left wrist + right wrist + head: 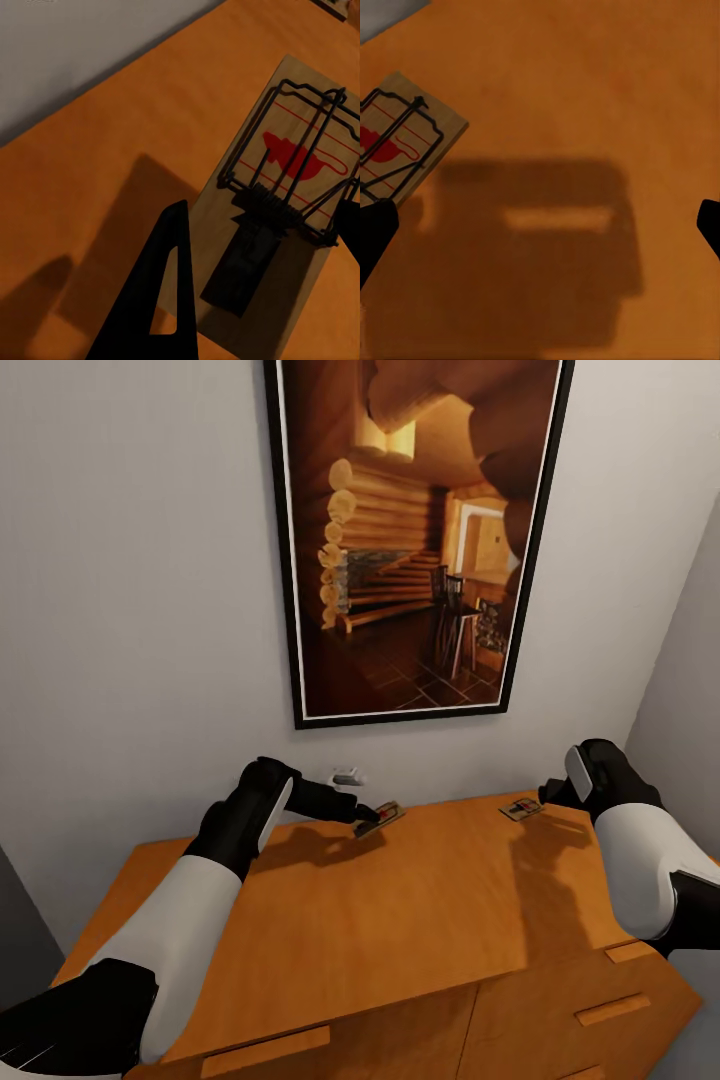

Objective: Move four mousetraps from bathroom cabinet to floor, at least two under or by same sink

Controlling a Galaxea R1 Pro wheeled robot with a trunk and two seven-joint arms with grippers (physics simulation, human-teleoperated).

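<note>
Left gripper [262, 285] partly closed, black fingers [154, 300] gripping brown wooden mousetrap with black wire and red spot [289, 195]; trap held above orange-brown wooden cabinet top [420, 900]. Right gripper [540, 225] wide open, holding nothing; second mousetrap [397, 135] lies just beside one fingertip (contact unclear). Both arms reach forward over cabinet toward grey wall [130, 610]. Dark-framed log-cabin picture [415, 540] hangs on it beyond both traps.

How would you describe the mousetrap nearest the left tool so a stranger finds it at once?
Start at the framed picture, then drop to the orange cabinet top. One mousetrap lies near the wall; this other mousetrap is under the picture, held up in the left tool, not by the right-hand corner.
</note>
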